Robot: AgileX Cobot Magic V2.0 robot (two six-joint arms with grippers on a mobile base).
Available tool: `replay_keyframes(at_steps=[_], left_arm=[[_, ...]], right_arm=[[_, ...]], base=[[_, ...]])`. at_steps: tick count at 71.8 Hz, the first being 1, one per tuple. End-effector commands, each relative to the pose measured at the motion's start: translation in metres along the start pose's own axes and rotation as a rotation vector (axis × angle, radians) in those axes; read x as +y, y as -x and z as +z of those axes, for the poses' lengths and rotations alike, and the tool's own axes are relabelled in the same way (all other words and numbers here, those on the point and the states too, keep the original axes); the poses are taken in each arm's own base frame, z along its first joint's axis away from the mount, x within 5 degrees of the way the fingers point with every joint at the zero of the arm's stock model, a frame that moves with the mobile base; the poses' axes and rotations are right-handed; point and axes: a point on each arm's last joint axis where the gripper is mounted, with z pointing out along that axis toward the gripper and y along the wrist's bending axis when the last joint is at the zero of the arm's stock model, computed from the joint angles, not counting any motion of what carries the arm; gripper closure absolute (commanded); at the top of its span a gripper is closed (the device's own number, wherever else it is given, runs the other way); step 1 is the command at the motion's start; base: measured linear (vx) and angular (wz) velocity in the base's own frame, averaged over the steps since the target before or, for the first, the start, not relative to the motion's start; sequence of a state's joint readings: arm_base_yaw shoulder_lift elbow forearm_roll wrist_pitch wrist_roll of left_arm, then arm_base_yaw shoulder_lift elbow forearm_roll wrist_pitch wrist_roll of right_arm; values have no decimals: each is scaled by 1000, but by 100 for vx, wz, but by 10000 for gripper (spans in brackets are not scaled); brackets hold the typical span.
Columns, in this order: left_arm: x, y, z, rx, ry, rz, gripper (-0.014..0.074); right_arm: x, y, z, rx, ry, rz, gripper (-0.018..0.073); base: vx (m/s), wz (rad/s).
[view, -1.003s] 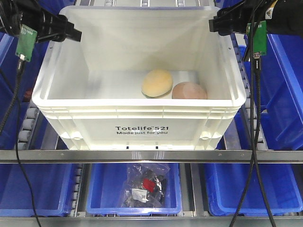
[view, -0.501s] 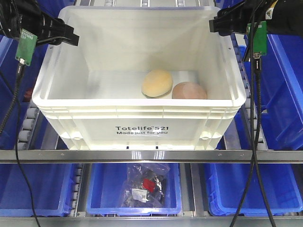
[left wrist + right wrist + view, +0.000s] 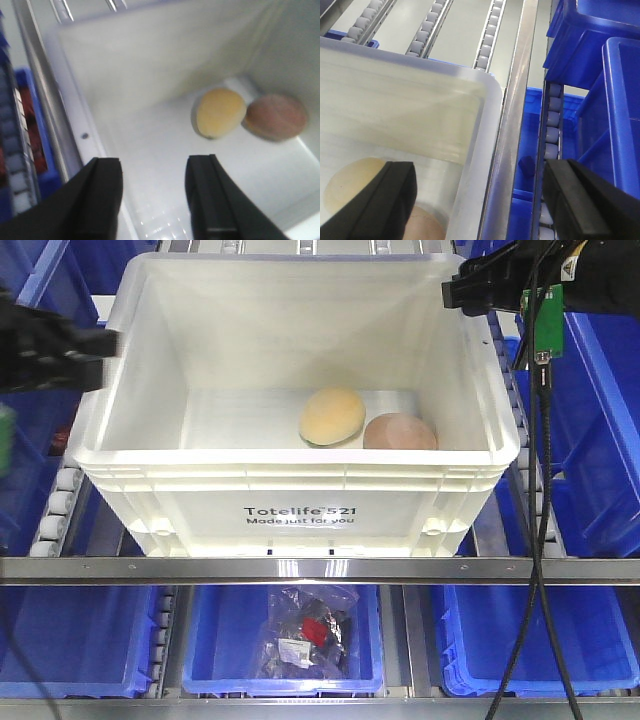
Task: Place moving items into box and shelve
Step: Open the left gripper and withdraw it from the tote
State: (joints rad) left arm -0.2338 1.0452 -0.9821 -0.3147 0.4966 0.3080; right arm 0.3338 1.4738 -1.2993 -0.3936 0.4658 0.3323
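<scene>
At the left edge of the front view my left tool [image 3: 100,345] is a dark blur beside the white crate's [image 3: 300,480] left rim; its wrist view shows the fingers [image 3: 102,197] spread apart, holding nothing, poised over the crate's left wall. My right tool [image 3: 452,292] sits at the upper right, over the crate's far right corner, jaws wide, straddling the rim and empty. Inside, on the crate floor toward the right, the pale yellow lump [image 3: 332,416] touches the pinkish-brown lump [image 3: 399,432]. Blue bins [image 3: 282,650] sit below the roller shelf [image 3: 60,502].
</scene>
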Motion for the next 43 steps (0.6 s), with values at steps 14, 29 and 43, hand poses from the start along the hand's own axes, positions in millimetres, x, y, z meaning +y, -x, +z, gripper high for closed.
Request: replay_keyframes(at_steps=[14,29,43], left_arm=[[-2,-62,-80,-478,134,27,476],[-1,-151,-98,-678,193,2,605],[4,-208,-84,-620,251,-104,604]], right_arm=[[-2,23,-20,-138,11,-15,-7],[-2,23,-20,-138,11,-15,-7],[-2,23,-20,-138,11,-15,-7]], base=[[0,0],[0,0],[0,0]])
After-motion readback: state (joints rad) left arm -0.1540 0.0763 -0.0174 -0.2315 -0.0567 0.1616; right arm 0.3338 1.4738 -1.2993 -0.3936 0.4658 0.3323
